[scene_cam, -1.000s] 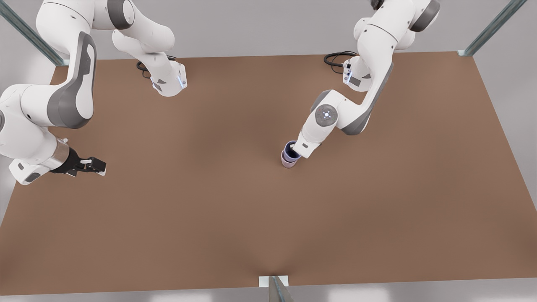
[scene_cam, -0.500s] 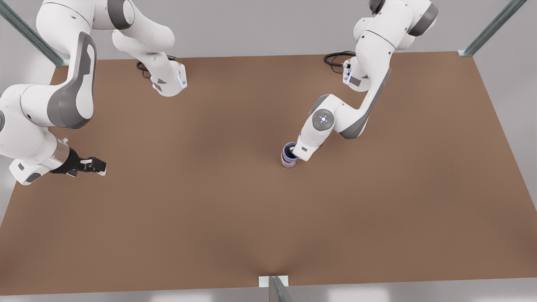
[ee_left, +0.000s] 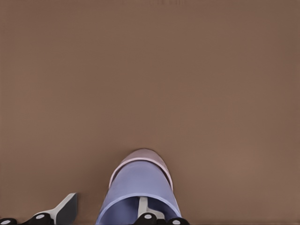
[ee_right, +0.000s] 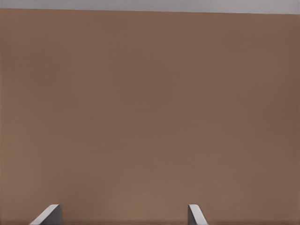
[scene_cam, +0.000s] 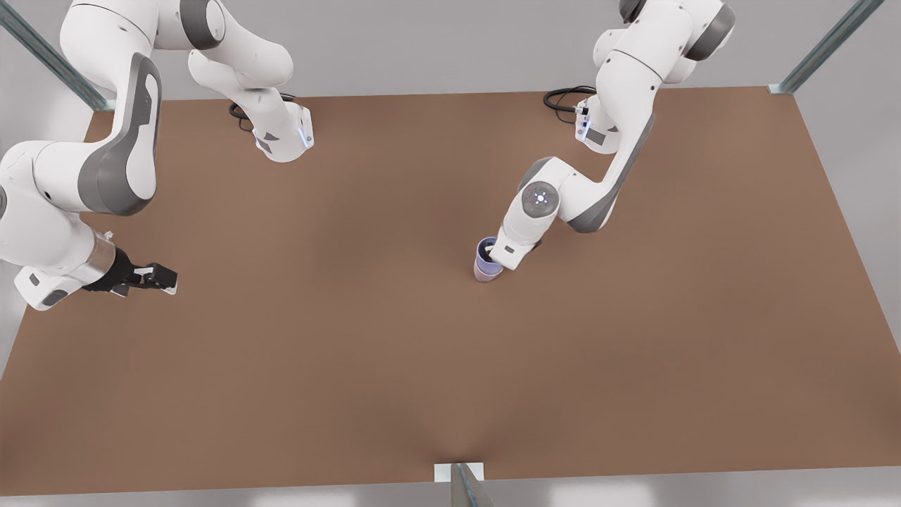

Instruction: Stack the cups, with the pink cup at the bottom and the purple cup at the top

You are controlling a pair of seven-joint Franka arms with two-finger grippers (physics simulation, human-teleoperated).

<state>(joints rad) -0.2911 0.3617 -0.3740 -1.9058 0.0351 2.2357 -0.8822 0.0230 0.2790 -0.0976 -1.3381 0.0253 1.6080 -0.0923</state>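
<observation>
The purple cup point(scene_cam: 486, 256) sits nested in the pink cup point(scene_cam: 483, 276), upright near the table's middle. From the left wrist, the purple cup point(ee_left: 138, 185) is close, with the pink cup's rim point(ee_left: 140, 154) showing around it. My left gripper point(scene_cam: 501, 259) hangs over the stack on the front view's right. It point(ee_left: 103, 212) is open, straddling the purple cup's wall, with one finger point(ee_left: 143, 206) inside the cup and the other outside, clear of the wall. My right gripper point(scene_cam: 167, 278) waits open at the front view's left, nothing between its fingers point(ee_right: 194, 214).
A brown table point(scene_cam: 352, 366) spreads wide around the stack. Both arm bases point(scene_cam: 281, 137) stand along the far edge with black cables beside them. Metal frame posts point(scene_cam: 461, 486) mark the near edge and far corners.
The left gripper has lowered the purple cup deeper into the pink cup. The right arm has stayed still.
</observation>
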